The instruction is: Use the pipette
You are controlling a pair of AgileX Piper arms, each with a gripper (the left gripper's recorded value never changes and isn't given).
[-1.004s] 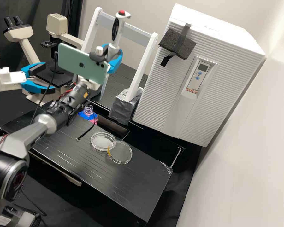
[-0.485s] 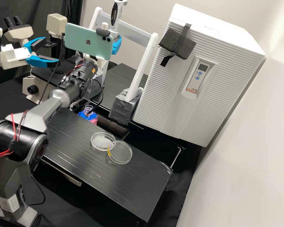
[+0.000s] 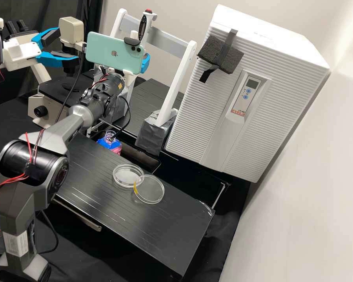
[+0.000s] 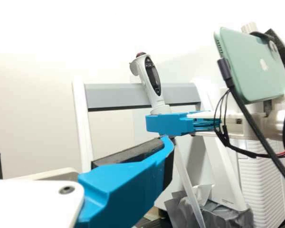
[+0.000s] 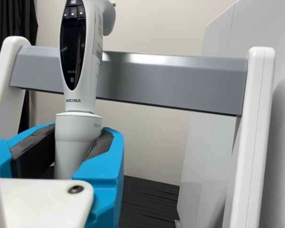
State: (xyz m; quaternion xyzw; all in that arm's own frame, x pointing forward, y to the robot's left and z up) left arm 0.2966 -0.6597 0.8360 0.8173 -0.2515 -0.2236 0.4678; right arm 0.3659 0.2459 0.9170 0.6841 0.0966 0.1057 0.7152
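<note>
The right tool (image 5: 73, 152) is closed on the pipette (image 5: 80, 61): its two blue fingers (image 5: 102, 161) press dark pads against the white lower barrel from either side. The pipette stands nearly upright in this tool, its dark-panelled handle and red top button rising well above the fingers. Just beyond the tool runs the grey crossbar of a white stand (image 3: 179, 78); the handle is in front of that bar, and whether the two touch cannot be told. A green phone (image 3: 111, 53) is clamped just behind this tool, on the arm's wrist.

The left tool (image 3: 66, 44) is open with nothing between its blue fingers. It is well apart from the right tool and about level with it, pointing towards it, with a microscope (image 3: 41, 109) below it.

Far below the right tool, a small bottle (image 3: 111, 141) of pink liquid stands at the edge of the black tabletop (image 3: 157, 231). Farther from the tool lie two clear round dishes (image 3: 128, 175), touching or slightly overlapping. A large ribbed white cabinet (image 3: 262, 78) stands beyond the stand's far post, on the side away from the left tool.
</note>
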